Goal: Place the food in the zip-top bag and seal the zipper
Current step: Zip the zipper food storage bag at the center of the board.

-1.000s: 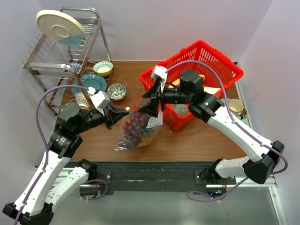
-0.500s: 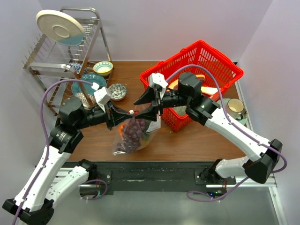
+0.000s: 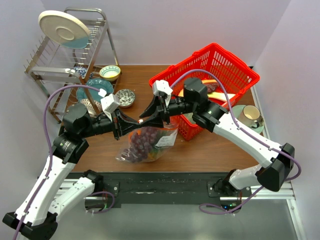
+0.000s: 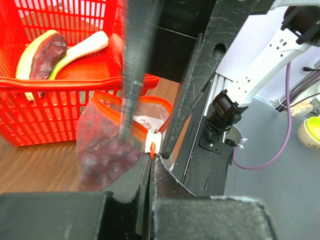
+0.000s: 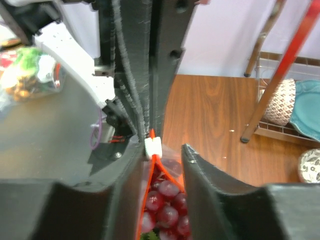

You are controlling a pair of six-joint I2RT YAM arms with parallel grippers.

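The clear zip-top bag (image 3: 148,143) hangs between both grippers with the dark purple grapes (image 5: 167,200) inside; a bit of green crown (image 5: 148,235) shows under them. My left gripper (image 4: 151,159) is shut on the end of the red-orange zipper (image 4: 152,153), just behind the white slider (image 4: 151,142). My right gripper (image 5: 162,150) faces it with jaws apart, straddling the slider (image 5: 153,146) and the gaping bag mouth; the slider lies against its left finger (image 5: 125,185). From above, the left gripper (image 3: 133,121) and right gripper (image 3: 145,119) meet tip to tip.
A red mesh basket (image 3: 235,70) behind the right arm holds a pink-red slice (image 4: 42,52) and a white-green stalk (image 4: 85,46). A dish rack (image 3: 75,50) with a plate and bowls (image 3: 124,97) stands back left. A cup on a saucer (image 3: 251,115) sits at right.
The right gripper has moved left to the bag's mouth end and its jaws have narrowed around the slider. The left gripper has held the zipper end and lifted the bag slightly.
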